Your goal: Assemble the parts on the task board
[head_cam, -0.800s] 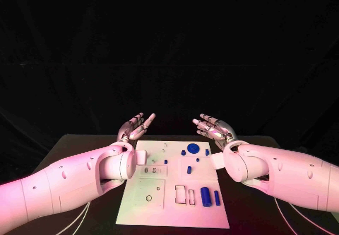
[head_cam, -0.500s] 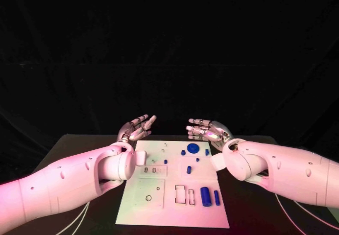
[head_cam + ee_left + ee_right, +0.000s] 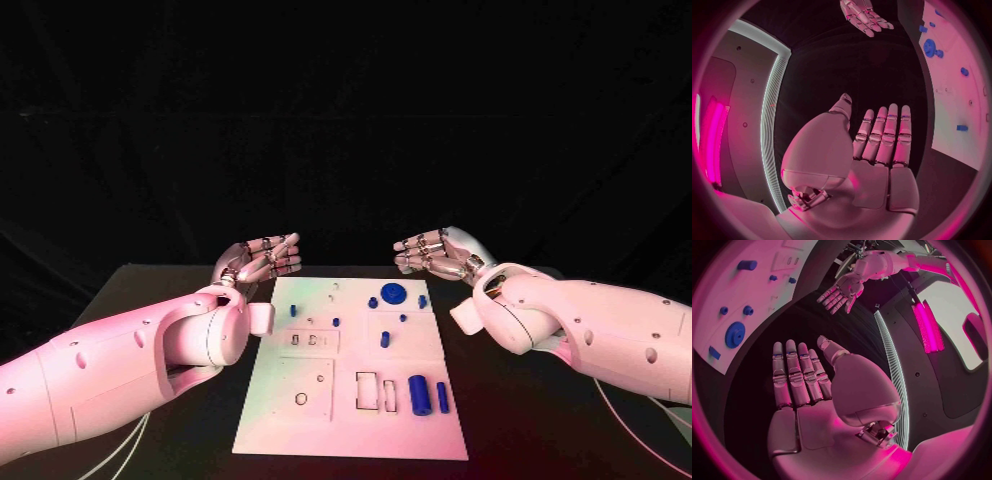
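Note:
The white task board [image 3: 325, 420] lies in the middle of the black table. On it are a round blue gear [image 3: 392, 292], a thick blue cylinder [image 3: 420, 396] beside a thinner blue pin [image 3: 443, 398], and several small blue pieces such as a peg [image 3: 385, 340]. My left hand [image 3: 257, 260] hovers off the board's far left corner and my right hand [image 3: 440, 252] off its far right corner. Both hold nothing. The wrist views show the left hand [image 3: 873, 150] and the right hand [image 3: 811, 385] with fingers straight and side by side, beside the board [image 3: 961, 100] [image 3: 729, 295].
Bare black table [image 3: 159, 300] runs along both sides of the board under my arms. Empty slots in the board, such as a rectangular recess [image 3: 369, 391], lie near its front. A dark curtain closes off the back.
Both hands have turned so their fingers point inward toward each other, and both arms have swung slightly outward from the board. The parts have not moved.

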You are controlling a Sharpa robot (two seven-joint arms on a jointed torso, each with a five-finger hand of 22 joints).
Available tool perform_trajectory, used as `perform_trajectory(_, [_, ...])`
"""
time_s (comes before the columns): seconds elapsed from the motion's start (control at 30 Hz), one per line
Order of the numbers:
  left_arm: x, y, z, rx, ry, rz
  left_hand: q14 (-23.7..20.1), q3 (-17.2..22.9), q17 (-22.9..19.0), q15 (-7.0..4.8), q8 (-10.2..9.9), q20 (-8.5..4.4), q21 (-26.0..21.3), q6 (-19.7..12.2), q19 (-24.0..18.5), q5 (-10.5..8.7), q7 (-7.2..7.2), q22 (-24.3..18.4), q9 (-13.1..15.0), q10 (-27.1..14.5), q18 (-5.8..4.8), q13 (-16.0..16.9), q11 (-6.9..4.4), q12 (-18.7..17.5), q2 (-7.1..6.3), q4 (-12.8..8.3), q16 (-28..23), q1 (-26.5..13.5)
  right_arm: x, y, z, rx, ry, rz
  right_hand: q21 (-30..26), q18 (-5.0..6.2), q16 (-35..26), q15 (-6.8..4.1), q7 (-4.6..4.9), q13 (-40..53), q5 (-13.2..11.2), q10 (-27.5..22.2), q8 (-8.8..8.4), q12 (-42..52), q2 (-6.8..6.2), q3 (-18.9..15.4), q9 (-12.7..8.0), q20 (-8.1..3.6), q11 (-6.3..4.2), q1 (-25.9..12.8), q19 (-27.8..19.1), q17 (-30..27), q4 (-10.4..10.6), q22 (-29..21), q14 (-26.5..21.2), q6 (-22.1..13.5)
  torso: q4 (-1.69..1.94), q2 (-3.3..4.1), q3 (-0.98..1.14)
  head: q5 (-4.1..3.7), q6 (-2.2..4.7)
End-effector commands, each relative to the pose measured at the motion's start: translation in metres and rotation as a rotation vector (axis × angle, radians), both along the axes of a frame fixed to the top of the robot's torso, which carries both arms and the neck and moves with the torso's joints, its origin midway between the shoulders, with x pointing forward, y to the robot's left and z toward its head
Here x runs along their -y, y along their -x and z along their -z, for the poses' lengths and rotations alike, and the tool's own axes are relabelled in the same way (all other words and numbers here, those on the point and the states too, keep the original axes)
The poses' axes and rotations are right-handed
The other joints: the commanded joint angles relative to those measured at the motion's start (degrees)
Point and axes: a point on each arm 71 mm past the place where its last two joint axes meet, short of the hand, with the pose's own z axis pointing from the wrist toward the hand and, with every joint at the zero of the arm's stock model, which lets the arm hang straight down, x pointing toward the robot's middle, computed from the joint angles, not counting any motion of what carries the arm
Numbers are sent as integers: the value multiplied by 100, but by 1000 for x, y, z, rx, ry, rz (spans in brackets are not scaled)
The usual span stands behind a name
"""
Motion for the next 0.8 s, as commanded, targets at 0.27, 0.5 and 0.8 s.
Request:
perform_trajectory(0.27, [1,14,-16,34,22,109,1022,-159,196,-281,114,-100,327,798,677,26,19,68,-18,976,170,61,-230,62,105,-292,270,247,9,1,-11,113,288,-88,482,123,125,-380,-170,31,24,1018,1,-142,-317,410,31,-351,-289,-42,865,202,-174,165,1280,798,16,235,-28,-70,12])
perform_trajectory(0.5, [5,25,-25,38,44,156,1106,-184,234,-311,97,-131,362,872,747,26,-5,70,-23,1070,169,60,-258,23,117,-332,271,275,13,-1,-19,169,392,-68,1039,120,474,-654,-254,73,81,1344,-36,-171,-423,342,35,-656,-431,12,1533,532,-224,451,2200,964,32,348,-39,-95,42])
perform_trajectory(0.8, [15,37,-33,37,81,213,1127,-207,246,-313,73,-142,374,865,771,25,1,70,-32,1068,168,53,-253,-11,112,-334,266,261,-11,-8,-24,259,667,-105,2325,90,2521,-892,-354,169,305,1093,-185,-223,-672,157,32,-991,-530,-126,2264,2038,-127,1271,2834,991,95,490,-46,-142,48])
